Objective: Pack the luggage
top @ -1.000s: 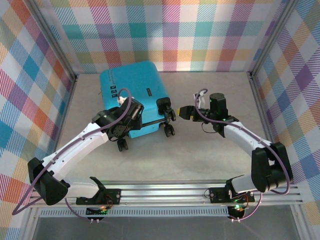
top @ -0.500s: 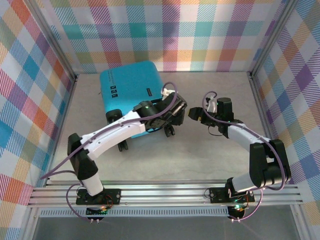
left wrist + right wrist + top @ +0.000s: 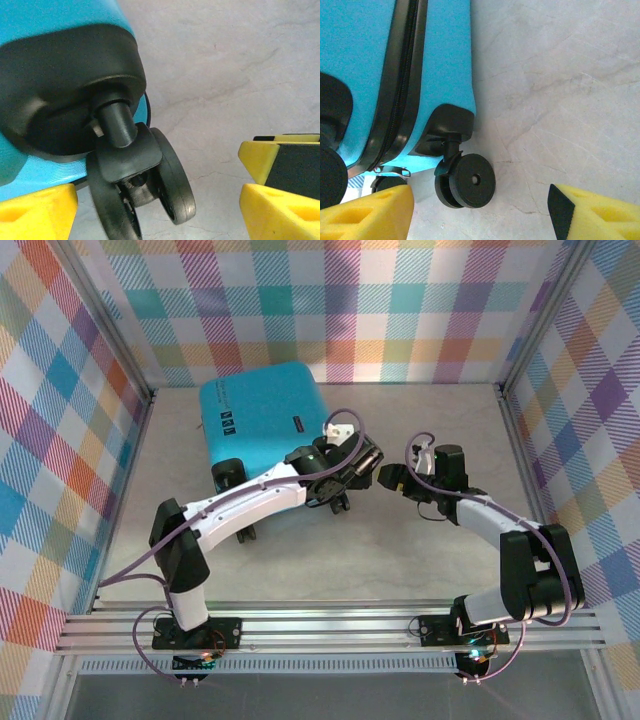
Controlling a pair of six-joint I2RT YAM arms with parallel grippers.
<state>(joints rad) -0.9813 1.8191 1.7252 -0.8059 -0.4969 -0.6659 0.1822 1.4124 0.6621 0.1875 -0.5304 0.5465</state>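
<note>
Top external: arms angled inward; left gripper point(image 3: 363, 462), right gripper point(image 3: 388, 478) wide apart, empty, beside luggage point(image 3: 262, 412).

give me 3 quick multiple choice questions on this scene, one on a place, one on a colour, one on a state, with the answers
1. Where on the table does the luggage lie?
A) back left, near the rear wall
B) near right corner
C) between the arm bases

2. What colour is its shell?
A) red
B) turquoise
C) white

3. How does the left pincer stand at the wheel?
A) open, fingers either side of it
B) shut on it
C) shut on the zipper

Answers:
1 A, the top view shows it at the back left.
2 B, the shell is turquoise in every view.
3 A, the left wrist view shows the yellow fingers wide apart.
</note>
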